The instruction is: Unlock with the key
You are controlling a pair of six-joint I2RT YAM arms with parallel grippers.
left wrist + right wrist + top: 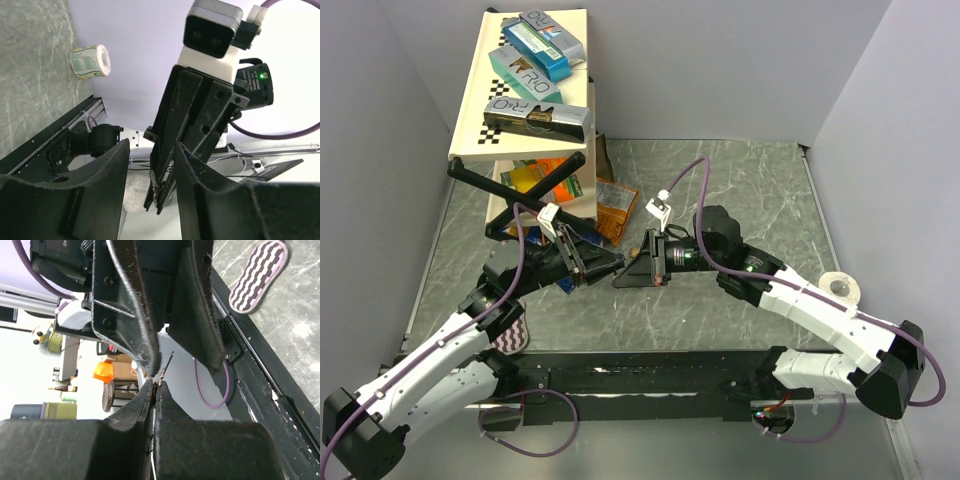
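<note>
Key (pixel 167 364) is clamped in my right hand (pixel 153 386) at mid-frame; my left hand (pixel 182 360) stands apart, flanking it.

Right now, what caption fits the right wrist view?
Right gripper shut on what looks like the key, tip inside the open left gripper.

The blue box (pixel 532 68) and black box (pixel 536 116) read "RIO".

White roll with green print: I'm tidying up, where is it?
Top view: the white roll with green print lies on the marbled table at the right, beside the right arm.
</note>
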